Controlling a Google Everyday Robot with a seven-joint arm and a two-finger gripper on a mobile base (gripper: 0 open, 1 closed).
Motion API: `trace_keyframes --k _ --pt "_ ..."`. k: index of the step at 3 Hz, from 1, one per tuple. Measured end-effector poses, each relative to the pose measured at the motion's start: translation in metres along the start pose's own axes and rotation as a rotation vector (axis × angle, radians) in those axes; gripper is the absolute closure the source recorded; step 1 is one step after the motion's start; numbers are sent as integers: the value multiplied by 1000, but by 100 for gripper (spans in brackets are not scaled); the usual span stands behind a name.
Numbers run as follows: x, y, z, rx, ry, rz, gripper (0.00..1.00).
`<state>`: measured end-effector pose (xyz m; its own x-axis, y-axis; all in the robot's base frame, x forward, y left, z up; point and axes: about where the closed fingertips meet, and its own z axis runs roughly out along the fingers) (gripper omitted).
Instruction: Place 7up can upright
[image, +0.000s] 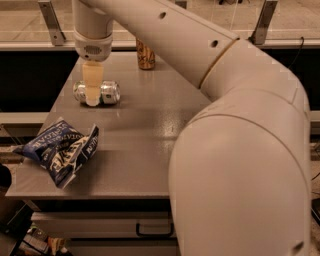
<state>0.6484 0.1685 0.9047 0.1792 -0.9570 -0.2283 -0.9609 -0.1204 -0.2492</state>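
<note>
Camera view: the 7up can (110, 92) lies on its side in the upper left of the frame, near the far left corner of the grey table (150, 130), with its long axis running left to right. The gripper (92, 99) hangs at a slight tilt over the can's middle and covers it. Whether it is clenched on the can or released I cannot tell. 1 brown-gold can (145, 54) stands upright behind, well apart, and a blue chip bag (60, 150) lies at lower left. The 7up can is probably light, thin-walled and slick (it would likely roll on this smooth top). A gentle hold across the round body at mid-length seems best, firm enough not to slip but not enough to dent.
</note>
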Motion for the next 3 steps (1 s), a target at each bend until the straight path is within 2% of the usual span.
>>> trace_keyframes --k 1,3 --pt "-2 0 10 -17 56 -2 0" --pt "-2 -9 20 -19 132 77 0"
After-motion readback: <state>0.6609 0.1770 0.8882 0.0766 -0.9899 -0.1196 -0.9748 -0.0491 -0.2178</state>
